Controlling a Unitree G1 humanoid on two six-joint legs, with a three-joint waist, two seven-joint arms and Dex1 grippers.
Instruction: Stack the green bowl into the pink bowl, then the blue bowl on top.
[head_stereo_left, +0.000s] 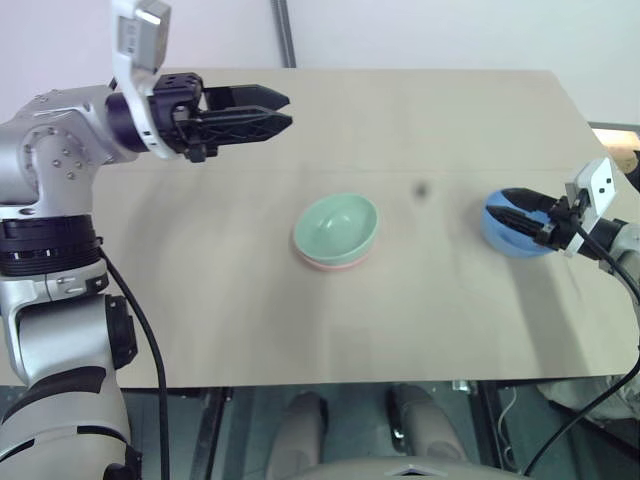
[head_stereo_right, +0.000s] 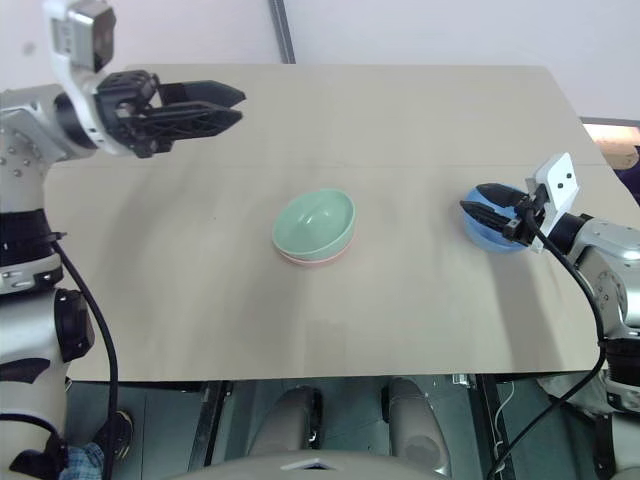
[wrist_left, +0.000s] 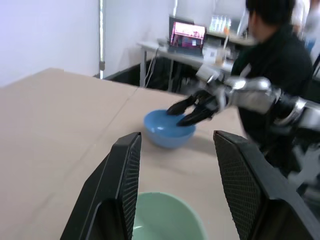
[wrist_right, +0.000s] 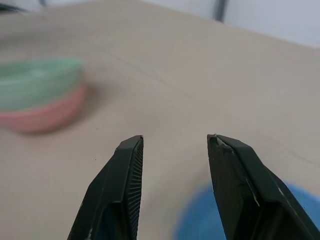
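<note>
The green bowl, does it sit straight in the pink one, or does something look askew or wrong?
The green bowl sits tilted in the pink bowl: its rim rides higher on the side towards the blue bowl, and the pink rim shows as a crescent on the near side. It is nested but not level. Nothing looks spilled or damaged.

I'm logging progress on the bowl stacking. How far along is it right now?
Done: the green bowl sits nested in the pink bowl at the middle of the table. In hand: the right gripper, open, is over the rim of the blue bowl, which is on the table, not yet lifted. The left gripper is open and empty, raised clear of the stack. Left: grasp the blue bowl and set it on top.
</note>
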